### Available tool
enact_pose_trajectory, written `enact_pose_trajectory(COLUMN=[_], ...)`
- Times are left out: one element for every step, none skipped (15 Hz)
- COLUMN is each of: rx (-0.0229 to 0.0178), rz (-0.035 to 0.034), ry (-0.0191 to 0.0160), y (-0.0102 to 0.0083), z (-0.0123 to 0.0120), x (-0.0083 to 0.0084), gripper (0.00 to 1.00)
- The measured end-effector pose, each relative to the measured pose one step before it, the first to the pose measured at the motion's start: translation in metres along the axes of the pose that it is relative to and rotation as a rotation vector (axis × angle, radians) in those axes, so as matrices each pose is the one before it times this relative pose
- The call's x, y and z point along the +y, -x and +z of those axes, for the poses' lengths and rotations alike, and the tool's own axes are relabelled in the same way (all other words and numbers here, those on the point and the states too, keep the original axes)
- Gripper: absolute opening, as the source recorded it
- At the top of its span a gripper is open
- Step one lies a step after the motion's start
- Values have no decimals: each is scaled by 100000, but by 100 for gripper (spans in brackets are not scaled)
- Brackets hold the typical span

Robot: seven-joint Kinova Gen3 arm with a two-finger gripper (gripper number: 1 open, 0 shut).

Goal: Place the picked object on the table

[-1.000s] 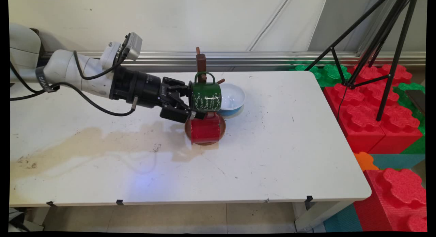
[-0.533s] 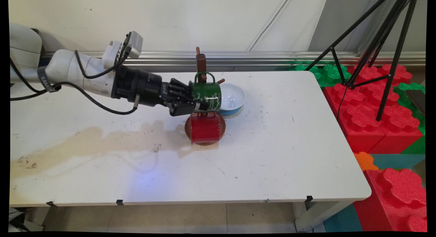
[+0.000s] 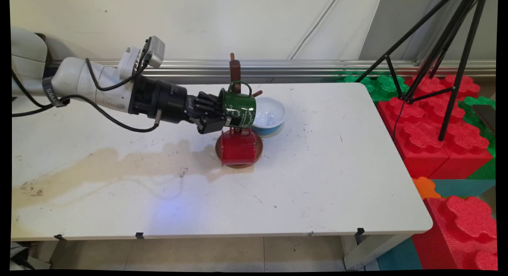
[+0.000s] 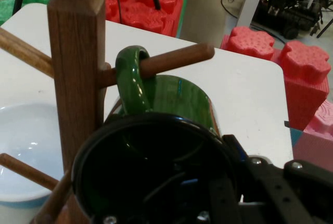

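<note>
Hand point(image 3: 229, 124) gripping green mug point(image 3: 239, 105), handle on peg point(image 4: 171, 60), fingers mostly hidden

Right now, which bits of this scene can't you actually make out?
- Main view: the wooden rack's lower post, hidden behind the green mug and red mug.
- Hand view: the gripper's fingertips, cut off below; the red mug, hidden by the green mug.
- Main view: the mug's lettering, too small.

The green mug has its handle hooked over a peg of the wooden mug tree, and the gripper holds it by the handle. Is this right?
Not fully. The green mug has its handle over a peg of the wooden mug tree, but the gripper holds it by the rim, not the handle; the hand view shows the handle free on the peg.
</note>
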Motion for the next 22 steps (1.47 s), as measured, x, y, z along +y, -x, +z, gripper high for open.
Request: enact_pose_trajectory(rx=[-103,-133,-83,-40,-36,147,248,401,457,459,276,492,547,425,113,4,-143,-138,-320,-210,-494,-343], rz=[-55,-110,-85,-102,-117,-179,-132,-213,-220,-157,-45,-121,-57,-24,2,14,100,88,283,220,417,226], ry=[25,68,21,238,387,477,424,503,494,430,374,515,578,748,827,644,970,682,924,565,772,418], y=[13,22,15,-16,-30,-81,-123,-170,-186,-204,-151,-225,-269,-277,-210,-131,-171,-104,-163,-105,-141,-81], z=[-26,-64,-51,-60,-61,-59,-56,-59,-71,-32,11,-20,-39,-13,-21,-2,-52,-20,-60,-50,-108,-86], x=[-8,15,14,68,116,167,173,207,231,198,123,203,231,232,228,156,254,169,219,141,190,111], gripper=[0,0,0,0,0,0,0,0,0,0,0,0,0,0,0,0,0,0,0,0,0,0])
